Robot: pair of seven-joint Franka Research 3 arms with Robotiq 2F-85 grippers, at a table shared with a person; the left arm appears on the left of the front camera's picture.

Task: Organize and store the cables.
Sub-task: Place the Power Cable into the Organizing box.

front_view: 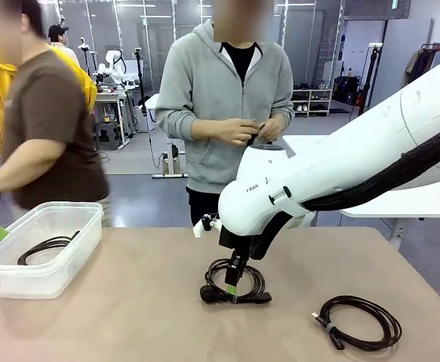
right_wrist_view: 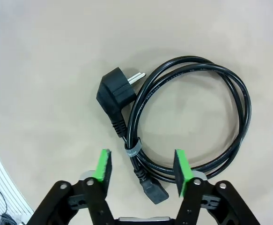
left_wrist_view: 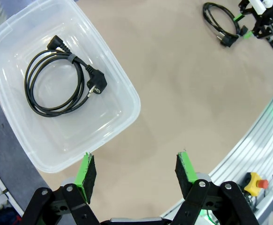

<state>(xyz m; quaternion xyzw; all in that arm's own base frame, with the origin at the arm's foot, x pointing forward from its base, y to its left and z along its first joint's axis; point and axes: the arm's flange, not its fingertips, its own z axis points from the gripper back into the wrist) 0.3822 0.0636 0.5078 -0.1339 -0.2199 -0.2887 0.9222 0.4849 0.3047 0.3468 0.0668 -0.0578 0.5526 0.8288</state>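
Plainly, the right claw (right_wrist_view: 142,159) stood spread above the tabletop (right_wrist_view: 42,70), its green pads (right_wrist_view: 103,164) on either side of a coiled cable (right_wrist_view: 115,91) and, as far as could be seen, touching none of it. The cable's tied stretch and its small plug lay between the pads, the loop ran out ahead of the claw, and the big plug lay ahead, toward one pad. A second cable (front_view: 331,330) lay coiled on the tabletop, well apart from that claw on the robot's right. The left claw (left_wrist_view: 135,161) hung spread and empty over bare tabletop, with a clear bin (left_wrist_view: 135,101) just ahead of one pad. A third cable (left_wrist_view: 96,86) lay coiled inside the bin.
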